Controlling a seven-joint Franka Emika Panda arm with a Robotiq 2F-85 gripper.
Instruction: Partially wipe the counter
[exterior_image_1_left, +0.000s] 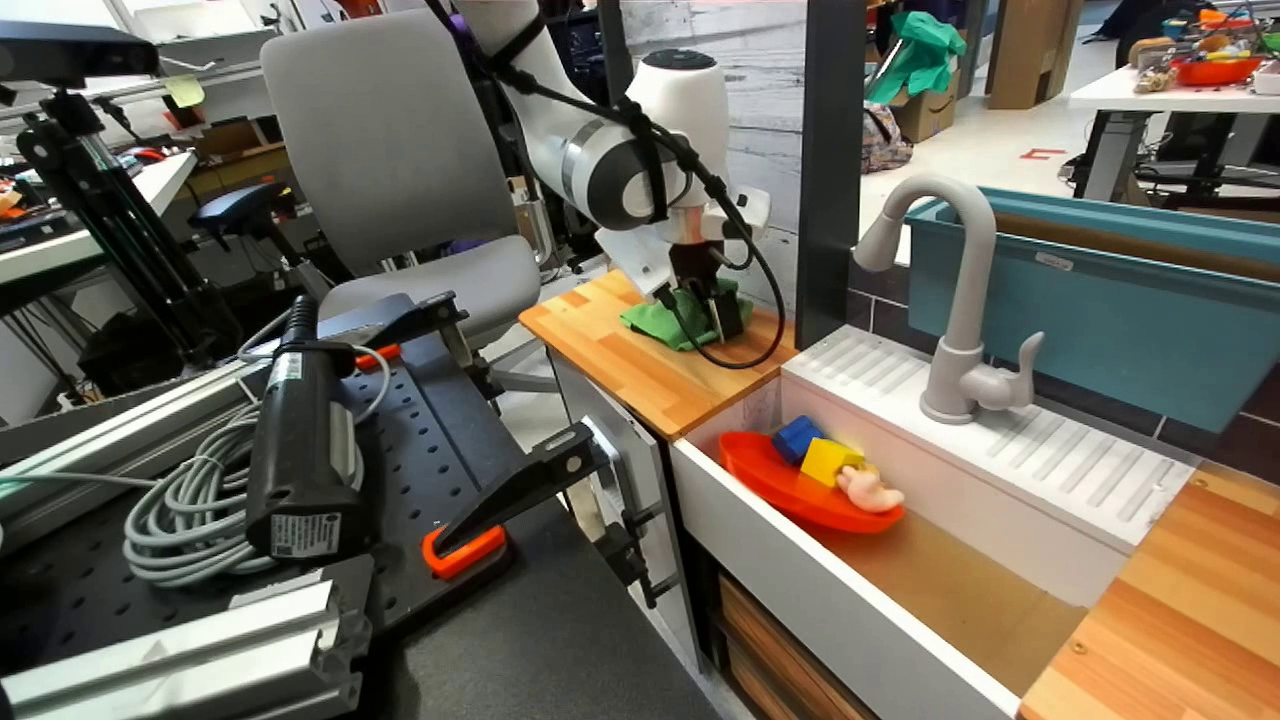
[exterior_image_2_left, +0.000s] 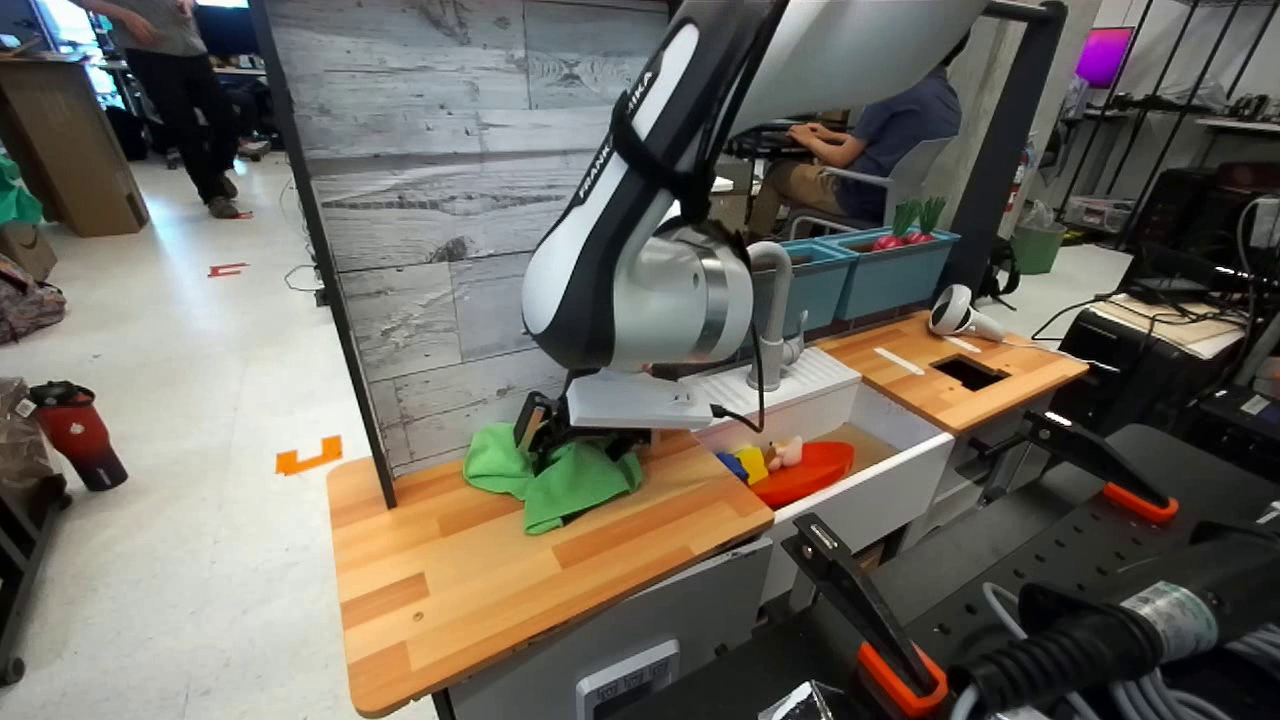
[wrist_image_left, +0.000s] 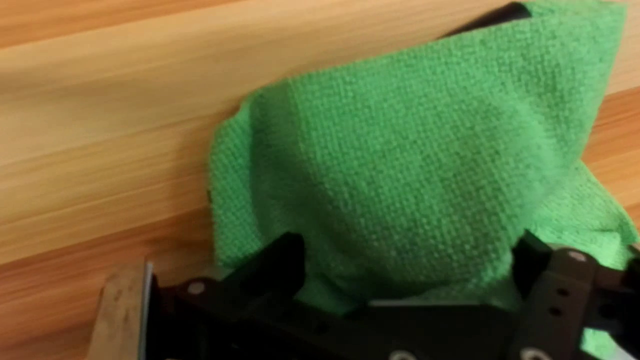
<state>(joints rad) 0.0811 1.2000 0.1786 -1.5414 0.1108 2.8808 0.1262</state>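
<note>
The hand, spread wide, straddles the green cloth, which lies rumpled on the counter beside the sink. To wipe well, it should pinch a thick fold (a thin edge may slip), then sweep flat and slowly.
</note>
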